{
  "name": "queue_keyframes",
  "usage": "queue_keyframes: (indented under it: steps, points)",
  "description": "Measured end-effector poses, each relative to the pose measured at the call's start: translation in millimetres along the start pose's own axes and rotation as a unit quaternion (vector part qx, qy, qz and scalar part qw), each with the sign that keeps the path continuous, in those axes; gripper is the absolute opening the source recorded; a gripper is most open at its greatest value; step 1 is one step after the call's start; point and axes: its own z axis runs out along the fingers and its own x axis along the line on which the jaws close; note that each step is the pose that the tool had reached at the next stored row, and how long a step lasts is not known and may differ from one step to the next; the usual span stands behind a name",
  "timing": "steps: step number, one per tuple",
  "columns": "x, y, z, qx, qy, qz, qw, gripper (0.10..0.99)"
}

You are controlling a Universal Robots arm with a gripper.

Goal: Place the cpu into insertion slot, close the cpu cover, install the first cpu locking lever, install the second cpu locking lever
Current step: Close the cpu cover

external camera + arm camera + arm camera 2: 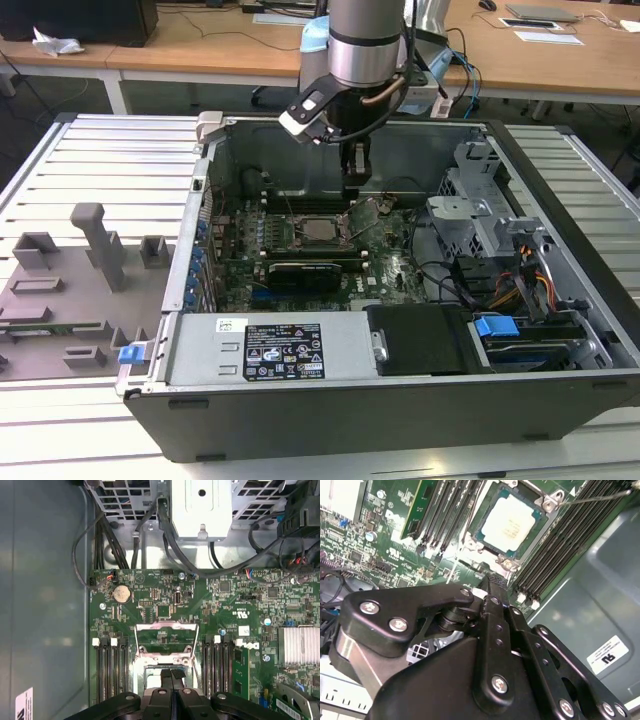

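Observation:
The cpu (512, 522) lies flat in the insertion slot (507, 562), its pale metal top facing up; in the exterior view the cpu (318, 230) sits mid-board on the green motherboard (385, 270). The cpu cover (167, 627) stands flipped open, with board showing through its window. A thin locking lever (592, 497) sticks out free beside the socket. My gripper (355, 183) hangs just above the board, toward the case's back wall from the socket. Its fingers (165, 677) are pressed together, shut on nothing, and hide part of the socket in the first wrist view.
Black memory slots (107, 672) flank the socket on both sides. A drive cage (470, 215) with cables and a blue tab (497, 326) fills the case at the exterior view's right. Case walls (195, 230) surround the board. Grey fixtures (95, 245) stand on the table at that view's left.

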Motion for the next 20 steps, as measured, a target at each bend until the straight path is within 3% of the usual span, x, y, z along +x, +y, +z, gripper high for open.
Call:
queue_keyframes:
  steps: [14, 19, 20]
  points:
    - [0.4, 19.9, 1.0, 0.0, 0.0, 0.0, 1.0, 0.106]
    - [0.5, 29.5, 1.6, 0.0, 0.0, 0.0, 1.0, 0.106]
    - [0.5, 35.0, 1.9, 0.0, 0.0, 0.0, 1.0, 0.106]
